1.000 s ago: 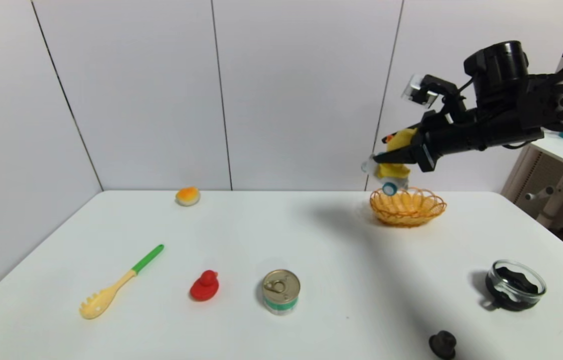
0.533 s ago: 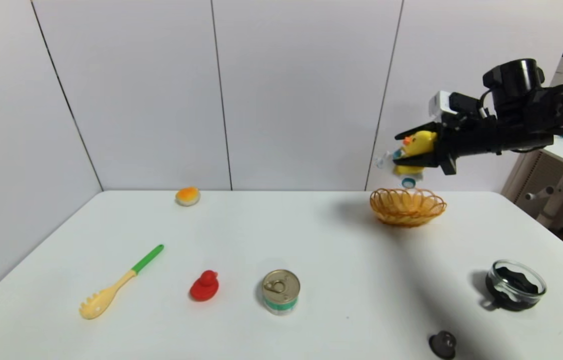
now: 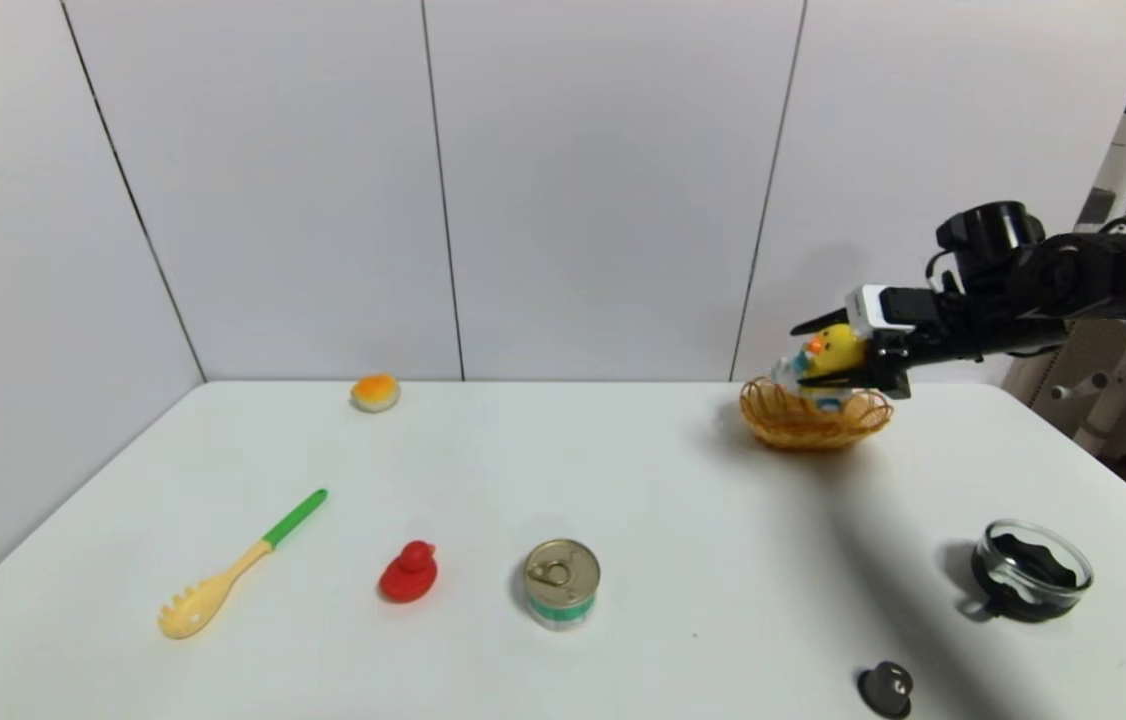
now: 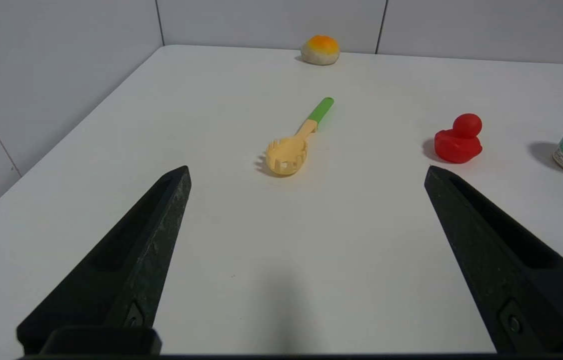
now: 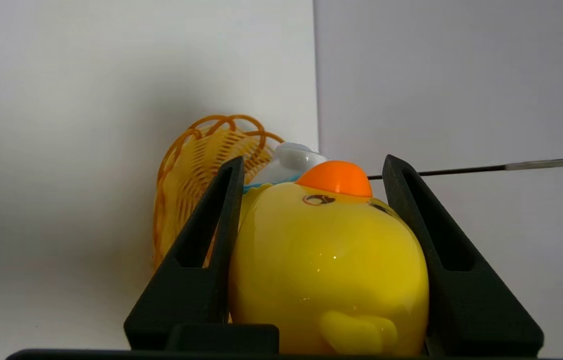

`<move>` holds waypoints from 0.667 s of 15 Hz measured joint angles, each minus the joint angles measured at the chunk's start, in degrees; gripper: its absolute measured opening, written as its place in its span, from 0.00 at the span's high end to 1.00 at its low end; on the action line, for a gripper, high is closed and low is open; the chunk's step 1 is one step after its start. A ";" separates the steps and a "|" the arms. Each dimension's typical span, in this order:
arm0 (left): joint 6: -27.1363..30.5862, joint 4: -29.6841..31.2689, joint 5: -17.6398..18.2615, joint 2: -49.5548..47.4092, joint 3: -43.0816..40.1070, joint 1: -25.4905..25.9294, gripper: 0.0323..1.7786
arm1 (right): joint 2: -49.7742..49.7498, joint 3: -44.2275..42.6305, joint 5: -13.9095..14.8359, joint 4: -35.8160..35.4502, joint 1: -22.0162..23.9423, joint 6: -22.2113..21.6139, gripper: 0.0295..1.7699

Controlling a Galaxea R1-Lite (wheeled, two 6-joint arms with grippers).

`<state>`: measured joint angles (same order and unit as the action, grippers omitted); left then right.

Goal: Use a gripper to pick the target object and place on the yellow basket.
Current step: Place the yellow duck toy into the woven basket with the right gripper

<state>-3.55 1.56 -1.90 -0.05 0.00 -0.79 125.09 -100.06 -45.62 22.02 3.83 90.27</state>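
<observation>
The yellow duckling (image 3: pixel 831 352) with its orange beak is held in my right gripper (image 3: pixel 807 352), mostly above the rim of the orange-yellow woven basket (image 3: pixel 773 418) at the table's far right. In the right wrist view both black fingers press the sides of the duckling's round head (image 5: pixel 329 260); behind it show its white base and the basket (image 5: pixel 189 175). Whether the wheels touch the basket floor is hidden. My left gripper (image 4: pixel 306 170) hovers open over the near left of the table with nothing between its fingers.
A red rubber duck (image 3: pixel 410 572), a tin can (image 3: pixel 562 582) and a green-handled pasta spoon (image 3: pixel 238 566) lie along the front. A dark glass bowl (image 3: pixel 1030 570) and a black knob (image 3: pixel 885 688) sit at the front right. A small bun (image 3: pixel 375 392) rests at the back.
My right gripper has come down and drawn back to the right with the duckling, from above the basket's left rim to the mouth of the basket. The left arm has not moved.
</observation>
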 joint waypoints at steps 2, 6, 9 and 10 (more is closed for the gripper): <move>-0.02 0.00 0.00 0.00 0.00 0.00 0.05 | 1.62 -0.05 1.19 0.00 0.00 1.10 0.49; 0.00 -0.02 -0.07 0.00 0.00 0.00 0.05 | 4.16 -1.10 3.34 -0.13 -0.11 1.46 0.49; 0.00 -0.02 -0.05 0.00 0.00 0.00 0.05 | 4.96 -2.01 3.86 -0.02 -0.17 1.12 0.39; -0.02 -0.02 -0.05 0.00 0.00 0.00 0.05 | 5.03 -2.12 3.93 0.09 -0.28 0.77 0.35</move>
<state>-3.57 1.54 -1.95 -0.05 0.00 -0.79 130.12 -102.18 -41.69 22.10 3.55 91.04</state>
